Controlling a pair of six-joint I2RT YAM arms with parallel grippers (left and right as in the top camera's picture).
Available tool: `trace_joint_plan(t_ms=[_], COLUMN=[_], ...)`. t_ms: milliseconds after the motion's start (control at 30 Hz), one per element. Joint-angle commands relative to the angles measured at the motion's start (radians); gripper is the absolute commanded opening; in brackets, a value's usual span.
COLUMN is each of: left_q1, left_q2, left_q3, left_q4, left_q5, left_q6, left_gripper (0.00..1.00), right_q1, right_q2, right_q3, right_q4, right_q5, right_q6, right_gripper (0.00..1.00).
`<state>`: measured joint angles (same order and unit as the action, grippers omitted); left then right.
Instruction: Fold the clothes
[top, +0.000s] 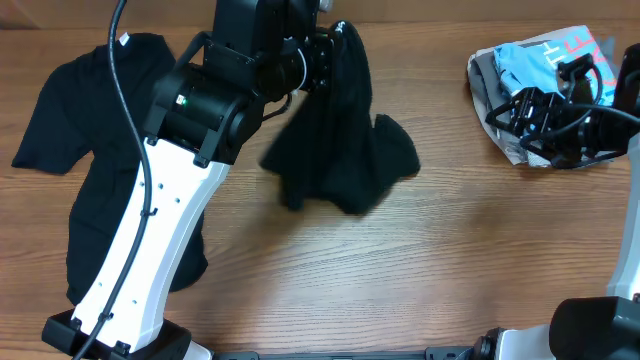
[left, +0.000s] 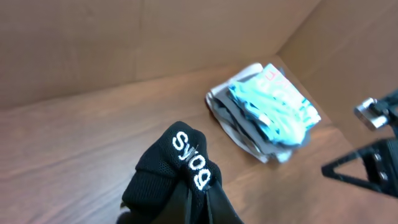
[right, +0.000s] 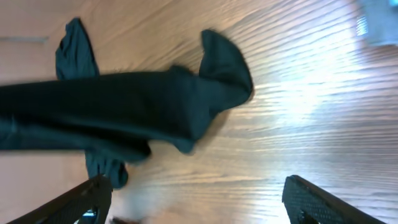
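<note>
Left gripper (top: 333, 40) clamped on black shirt (top: 335, 150), hanging far centre. Right gripper (right: 198, 186) fingers apart, far right. Second shirt (top: 70, 110) flat, left.

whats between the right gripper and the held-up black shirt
Nothing but bare table between the right gripper and the lifted shirt; the overhead and right wrist views both show it.

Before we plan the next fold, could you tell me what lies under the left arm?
A black shirt lies spread on the table. The left arm covers much of its body, so that part cannot be seen.
</note>
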<state>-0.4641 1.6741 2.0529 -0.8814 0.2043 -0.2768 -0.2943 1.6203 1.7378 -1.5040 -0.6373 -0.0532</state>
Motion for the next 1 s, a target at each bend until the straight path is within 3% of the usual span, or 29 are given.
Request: trace_joint_plan(t_ms=[0, 100, 367, 533, 800, 967], left_q1=[0.006, 0.006, 0.006, 0.006, 0.003, 0.003], left_q2=[-0.006, -0.006, -0.006, -0.006, -0.012, -0.029], left_q3=[0.025, 0.025, 0.025, 0.025, 0.026, 0.026], left_q4=[0.053, 0.123, 0.206, 0.206, 0.202, 0.184], left_q5=[-0.048, -0.064, -0.272, -0.380, -0.332, -0.273], left_q6=[0.037, 0.026, -0.060, -0.084, -0.105, -0.105], left_gripper=[0.04, 0.04, 0.04, 0.04, 0.04, 0.04], right_q1=[0.061, 0.127, 0.336, 0.487, 0.683, 0.734], right_q2=[-0.022, -0.029, -0.053, -0.053, -0.052, -0.048], right_q3=[0.023, 0.023, 0.023, -0.018, -0.186, -0.333], right_q4=[-0.002, 0.012, 0.074, 0.208, 0.515, 0.739], right_q5=[-0.039, -0.085, -0.125, -0.077, 0.192, 0.238], right_q6=[-0.034, -0.034, -0.021, 0.081, 0.322, 0.328], right_gripper=[0.91, 0.89, 0.83, 0.83, 0.84, 0.84])
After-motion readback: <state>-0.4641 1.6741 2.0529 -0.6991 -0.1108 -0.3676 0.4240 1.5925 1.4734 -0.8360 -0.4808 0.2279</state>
